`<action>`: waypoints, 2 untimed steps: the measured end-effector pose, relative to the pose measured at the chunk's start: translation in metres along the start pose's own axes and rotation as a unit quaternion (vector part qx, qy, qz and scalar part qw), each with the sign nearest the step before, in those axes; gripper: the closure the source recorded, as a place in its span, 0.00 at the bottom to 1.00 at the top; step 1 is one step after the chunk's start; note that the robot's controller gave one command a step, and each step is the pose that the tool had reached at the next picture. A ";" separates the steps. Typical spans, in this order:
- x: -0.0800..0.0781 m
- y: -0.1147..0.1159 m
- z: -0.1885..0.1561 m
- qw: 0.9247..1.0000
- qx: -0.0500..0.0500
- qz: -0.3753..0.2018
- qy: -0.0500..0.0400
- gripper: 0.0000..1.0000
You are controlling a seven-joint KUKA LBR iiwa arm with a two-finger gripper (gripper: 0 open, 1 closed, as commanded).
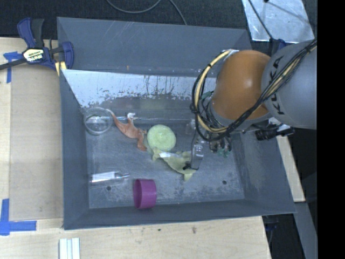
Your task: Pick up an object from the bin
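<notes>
My gripper (197,152) hangs low in the right half of the bin, under the orange wrist cover. Its tip is at the right end of a pale green floppy piece (173,161) lying on the bin floor, touching or just above it. That piece trails from a round light green ball-like thing (161,137) just to the gripper's left. A purple short cylinder (144,193) lies on its side near the front wall, to the gripper's lower left.
An orange-brown lizard-shaped toy (129,129) lies left of the green ball. A clear round cup (97,122) stands at the back left, and a clear tube (109,176) lies at the front left. The arm and its cables fill the bin's right side.
</notes>
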State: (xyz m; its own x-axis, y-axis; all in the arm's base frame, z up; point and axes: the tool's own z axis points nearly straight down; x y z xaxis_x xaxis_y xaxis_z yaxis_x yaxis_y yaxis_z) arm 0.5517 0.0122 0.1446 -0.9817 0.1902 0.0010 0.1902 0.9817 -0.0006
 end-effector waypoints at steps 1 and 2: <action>-0.014 0.062 0.017 0.995 -0.001 0.099 -0.003 0.00; 0.002 0.071 0.060 1.000 -0.002 0.026 -0.005 0.00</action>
State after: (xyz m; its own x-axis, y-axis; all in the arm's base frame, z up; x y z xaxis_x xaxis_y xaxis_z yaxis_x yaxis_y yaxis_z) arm 0.5632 0.0822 0.0844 -0.9706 0.2406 -0.0082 0.2406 0.9706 0.0032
